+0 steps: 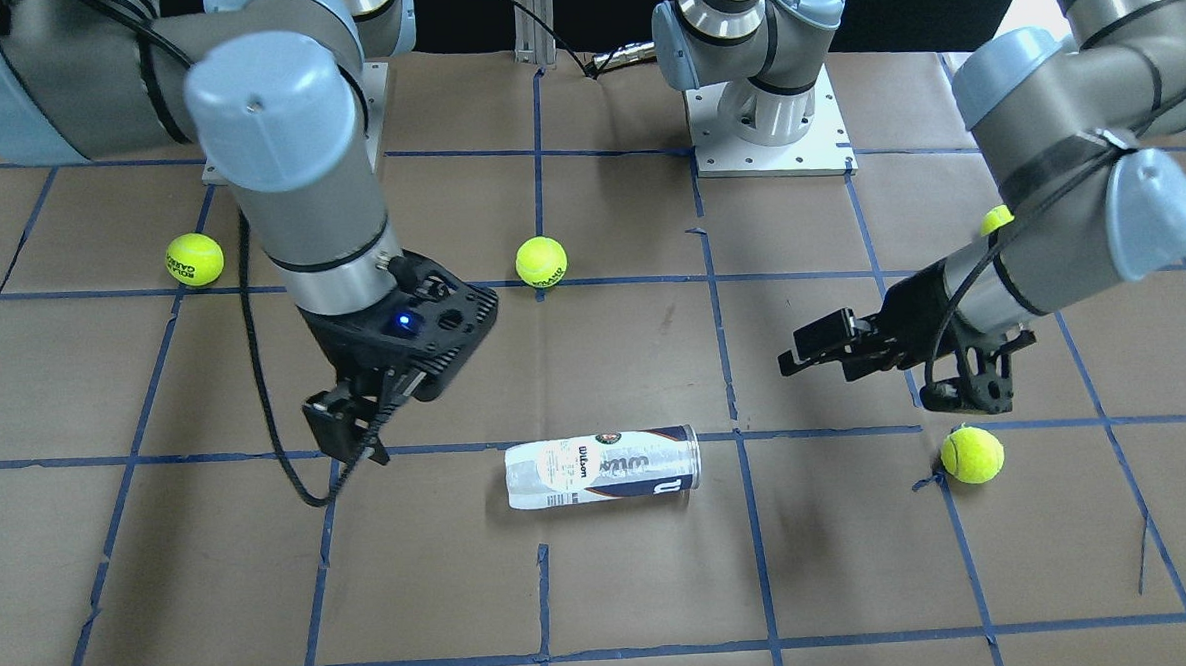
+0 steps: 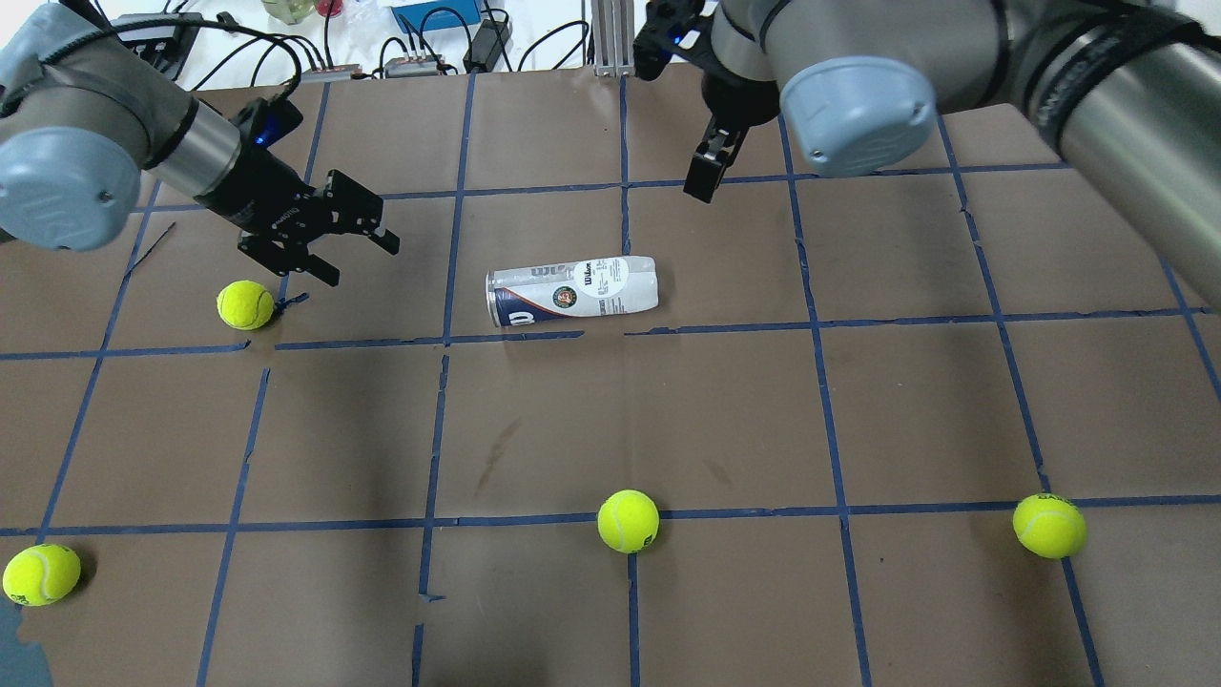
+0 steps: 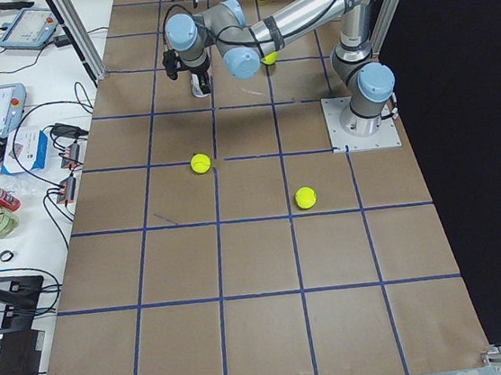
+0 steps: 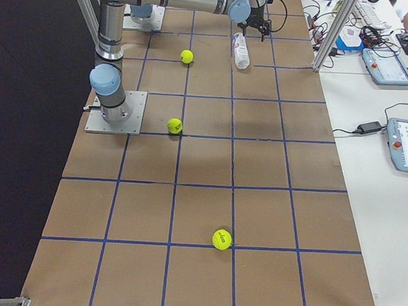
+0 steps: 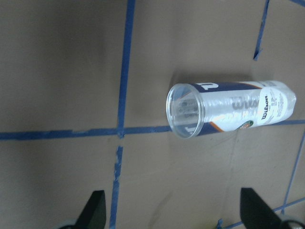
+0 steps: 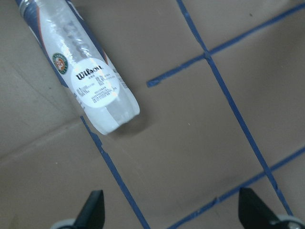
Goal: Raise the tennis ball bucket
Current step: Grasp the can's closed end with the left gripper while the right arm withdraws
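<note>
The tennis ball bucket (image 2: 572, 289) is a clear can with a white and navy Wilson label. It lies on its side mid-table, and it also shows in the front view (image 1: 604, 468). My left gripper (image 2: 358, 256) is open and empty, hovering off the can's open end, apart from it. The left wrist view shows the can (image 5: 228, 109) ahead of the spread fingers (image 5: 93, 212). My right gripper (image 2: 706, 176) is open and empty, above the table beyond the can's closed end. The right wrist view shows the can (image 6: 81, 71) at upper left.
Several yellow-green tennis balls lie loose on the brown paper: one just below my left gripper (image 2: 245, 304), one at front centre (image 2: 628, 521), one at front right (image 2: 1049, 525), one at front left (image 2: 41, 573). Cables and boxes sit past the far edge (image 2: 420, 57).
</note>
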Available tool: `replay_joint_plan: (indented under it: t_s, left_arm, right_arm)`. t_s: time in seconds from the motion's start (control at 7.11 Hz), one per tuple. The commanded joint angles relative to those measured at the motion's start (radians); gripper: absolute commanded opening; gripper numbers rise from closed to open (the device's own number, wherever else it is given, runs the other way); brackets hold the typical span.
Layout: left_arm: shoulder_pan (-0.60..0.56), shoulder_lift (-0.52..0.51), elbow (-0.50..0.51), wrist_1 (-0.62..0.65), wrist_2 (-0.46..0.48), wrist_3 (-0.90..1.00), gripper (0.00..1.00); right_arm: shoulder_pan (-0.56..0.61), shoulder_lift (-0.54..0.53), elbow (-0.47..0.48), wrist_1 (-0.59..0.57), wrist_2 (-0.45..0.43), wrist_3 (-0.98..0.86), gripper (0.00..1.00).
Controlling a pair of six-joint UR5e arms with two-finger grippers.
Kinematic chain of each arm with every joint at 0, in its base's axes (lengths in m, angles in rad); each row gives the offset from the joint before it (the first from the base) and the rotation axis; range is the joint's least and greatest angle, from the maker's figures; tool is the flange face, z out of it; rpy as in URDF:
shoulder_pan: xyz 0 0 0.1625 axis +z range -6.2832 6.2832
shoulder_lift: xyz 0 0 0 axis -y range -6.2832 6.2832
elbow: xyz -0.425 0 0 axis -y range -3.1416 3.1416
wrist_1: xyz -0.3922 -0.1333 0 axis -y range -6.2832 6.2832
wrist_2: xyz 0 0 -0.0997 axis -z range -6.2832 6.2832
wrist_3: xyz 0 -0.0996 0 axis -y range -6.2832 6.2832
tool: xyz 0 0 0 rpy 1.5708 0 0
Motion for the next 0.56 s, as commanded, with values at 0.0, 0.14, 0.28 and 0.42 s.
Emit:
replay_joint_plan:
  t_s: [0.0, 0.14, 0.28, 0.42]
  left_arm:
    - [-0.021, -0.067, -0.038, 0.107, -0.126, 0.044, 1.0]
    - [-0.042, -0.087, -0.096, 0.225, -0.237, 0.05, 1.0]
    - [-0.042, -0.119, -0.16, 0.361, -0.263, 0.049, 1.0]
    - [-0.042, -0.158, -0.193, 0.463, -0.275, 0.044, 1.0]
  right_arm:
    - [-0.056, -0.049, 0.003, 0.026, -0.004, 0.104, 1.0]
    - [-0.056, -0.054, 0.01, 0.068, -0.007, 0.231, 1.0]
    - [-0.057, -0.057, 0.013, 0.124, -0.007, 0.328, 1.0]
    - [-0.06, -0.07, 0.015, 0.136, -0.013, 0.37, 1.0]
